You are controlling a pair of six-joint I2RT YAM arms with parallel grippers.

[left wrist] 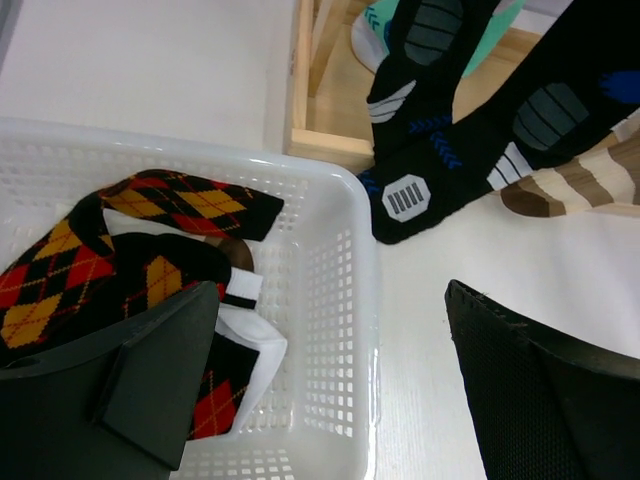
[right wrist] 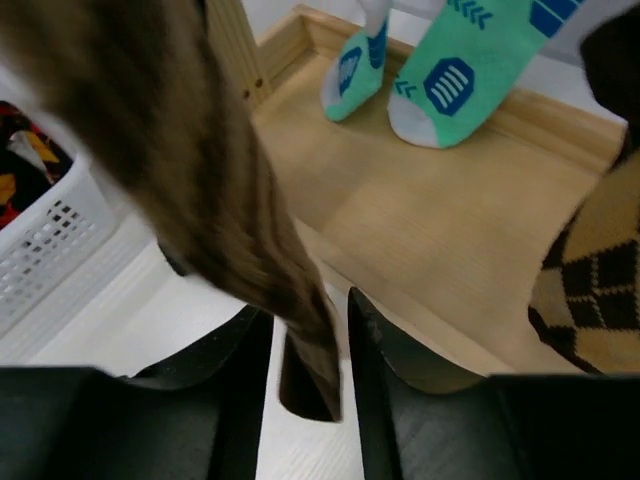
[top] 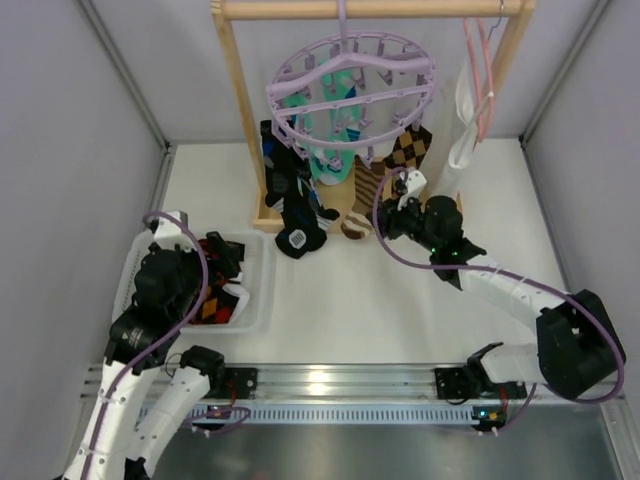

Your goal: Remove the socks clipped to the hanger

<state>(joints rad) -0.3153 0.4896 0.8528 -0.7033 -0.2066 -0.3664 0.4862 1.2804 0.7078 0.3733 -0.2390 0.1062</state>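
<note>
The lavender hanger (top: 350,70) hangs from the wooden rack's top bar. Clipped to it are dark navy socks (top: 290,190), teal-and-white socks (top: 330,160), a brown-yellow argyle sock (top: 408,148) and a brown striped sock (top: 362,190). My right gripper (top: 405,190) is under the ring. In the right wrist view, its jaws (right wrist: 310,350) are narrowed round the blurred tip of the brown striped sock (right wrist: 200,150), with slim gaps on both sides. My left gripper (left wrist: 340,390) stands wide open over the corner of the white basket (left wrist: 340,300), holding nothing.
The basket (top: 255,280) at the left holds red-orange argyle socks (left wrist: 150,210). The rack's wooden base (right wrist: 420,200) lies under the hanging socks. A thin pink hanger (top: 480,70) carries a long white cloth (top: 460,120) at the rack's right end. Grey walls close in both sides.
</note>
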